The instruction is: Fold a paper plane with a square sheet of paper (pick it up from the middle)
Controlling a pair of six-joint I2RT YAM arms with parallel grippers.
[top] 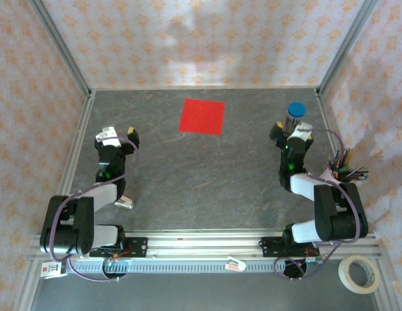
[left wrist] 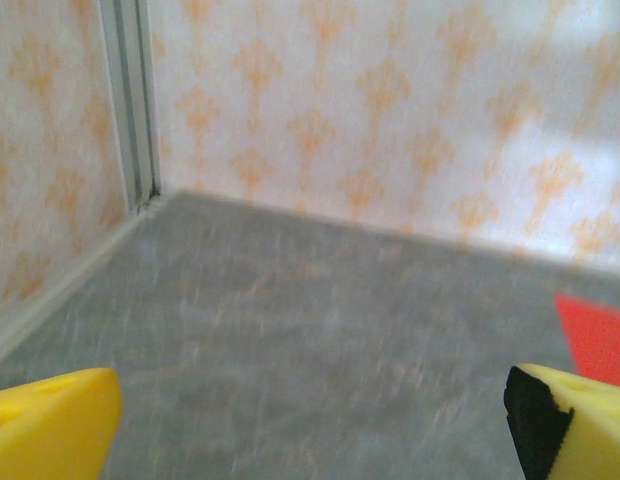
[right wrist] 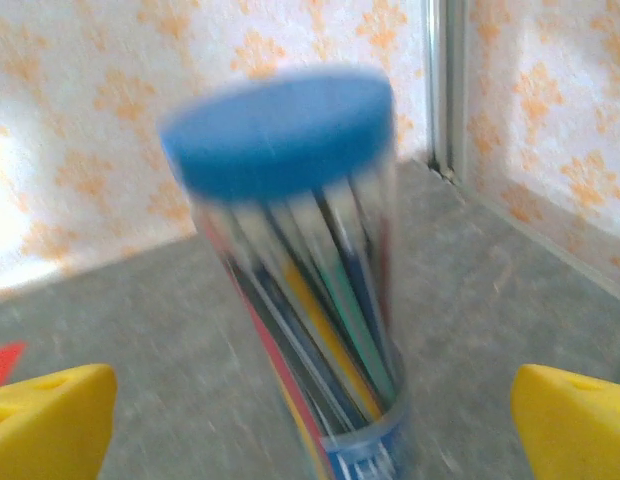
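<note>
No words or numbers can be read here. The small white tag with a red mark (top: 53, 269) on the grey metal rail (top: 188, 249) is too tiny to make out. The blue band with pale marks (right wrist: 365, 455) low on the clear plastic tube of coloured pencils (right wrist: 310, 300) is too blurry.

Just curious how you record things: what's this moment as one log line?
stage: folding not begun | square sheet of paper: flat on table, untouched | left hand: open, empty | right hand: open, empty, pencil tube ahead
</note>
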